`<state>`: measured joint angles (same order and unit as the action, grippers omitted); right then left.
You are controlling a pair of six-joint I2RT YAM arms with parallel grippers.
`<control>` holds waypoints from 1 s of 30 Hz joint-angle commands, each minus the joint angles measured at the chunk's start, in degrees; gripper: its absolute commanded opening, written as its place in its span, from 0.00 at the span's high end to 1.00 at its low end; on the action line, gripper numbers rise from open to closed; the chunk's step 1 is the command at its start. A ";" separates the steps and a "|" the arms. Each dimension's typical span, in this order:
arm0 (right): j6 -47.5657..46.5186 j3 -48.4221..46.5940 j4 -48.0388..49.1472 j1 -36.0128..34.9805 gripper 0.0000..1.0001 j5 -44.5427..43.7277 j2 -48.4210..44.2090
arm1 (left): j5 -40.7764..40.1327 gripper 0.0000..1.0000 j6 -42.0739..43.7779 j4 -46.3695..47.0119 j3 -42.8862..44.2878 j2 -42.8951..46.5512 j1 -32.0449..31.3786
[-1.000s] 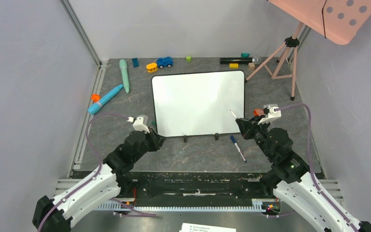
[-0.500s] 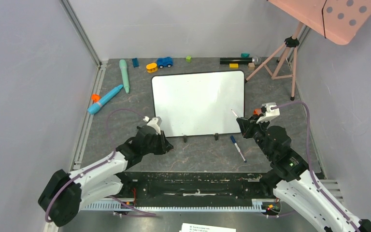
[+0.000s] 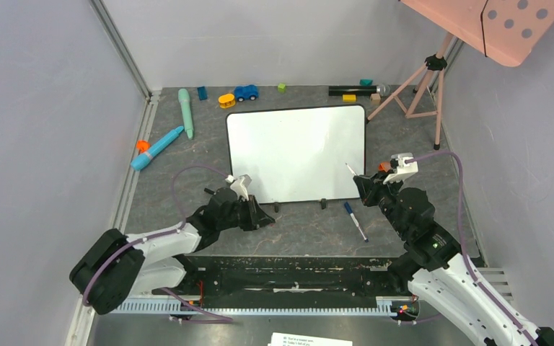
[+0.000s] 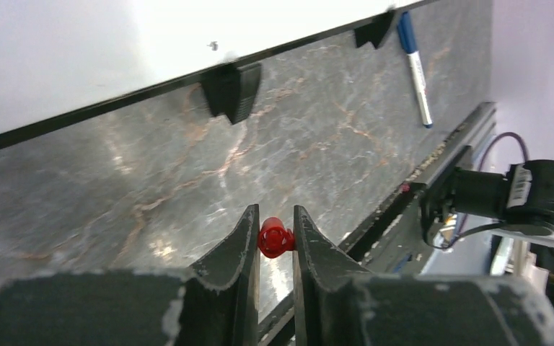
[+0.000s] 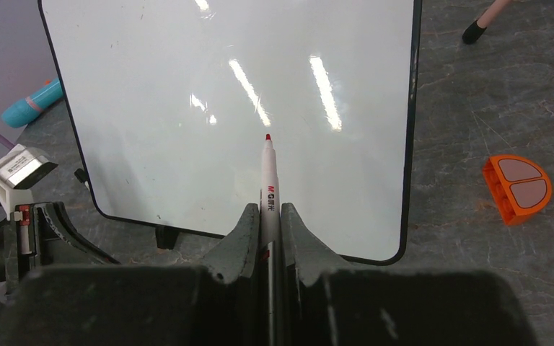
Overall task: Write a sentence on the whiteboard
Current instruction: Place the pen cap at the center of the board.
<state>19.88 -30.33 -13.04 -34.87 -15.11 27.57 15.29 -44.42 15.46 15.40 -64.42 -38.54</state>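
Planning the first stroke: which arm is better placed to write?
Right. The right end effector grips the uncapped marker, tip over the whiteboard; the left end effector holds only a red cap.

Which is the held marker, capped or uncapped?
Uncapped: the marker in the right gripper shows its red tip; the left gripper pinches a red cap.
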 commanded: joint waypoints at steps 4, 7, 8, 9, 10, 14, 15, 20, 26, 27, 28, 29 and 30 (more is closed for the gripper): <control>1.35 -0.36 3.43 0.01 1.00 0.26 -0.09 | -8.23 0.92 -11.47 18.77 0.49 -6.81 -9.61; 1.43 -0.26 3.45 -0.03 1.00 0.75 -0.12 | -13.18 0.92 -11.36 19.34 3.72 -11.47 -13.62; 1.35 -0.35 3.38 -0.02 1.00 0.87 -0.22 | -13.83 0.92 -11.52 20.59 4.38 -13.42 -14.51; 1.26 -0.43 3.17 -0.02 1.00 0.81 -0.34 | -14.39 0.92 -11.79 21.60 4.88 -15.35 -14.93; 1.17 -0.56 3.05 -0.02 1.00 0.74 -0.51 | -14.97 0.91 -12.40 22.86 5.34 -17.30 -15.54; 1.00 -0.87 2.53 -0.02 1.00 0.55 -1.34 | -16.77 0.88 -14.56 30.11 6.52 -24.24 -16.89; 0.94 -0.87 2.37 -0.04 1.00 0.50 -1.48 | -16.85 0.86 -14.92 31.00 7.25 -25.99 -17.20; 0.86 -0.94 1.49 -0.02 1.00 0.33 -2.17 | -18.49 0.65 -16.59 32.44 8.93 -30.63 -18.23; 0.60 -0.96 0.55 -0.01 1.00 0.03 -2.82 | -21.14 0.39 -14.69 27.34 7.84 -26.72 -18.23; 0.48 -1.04 0.44 0.02 1.00 -0.06 -2.85 | -21.27 0.38 -14.13 25.53 7.95 -25.42 -18.20; 0.35 -1.12 0.42 -0.02 1.00 -0.08 -2.84 | -21.82 0.36 -13.38 23.03 8.06 -24.02 -18.18; 0.17 -1.26 0.32 -0.01 1.00 -0.18 -2.75 | -22.51 0.35 -12.43 20.51 8.07 -22.67 -18.10; 0.01 -1.46 0.12 -0.02 1.00 -0.31 -2.64 | -23.16 0.34 -11.54 17.75 7.92 -20.72 -18.14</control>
<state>20.49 -30.30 -13.52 -34.87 -14.90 25.17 -3.53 -59.40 41.17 23.07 -91.05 -56.49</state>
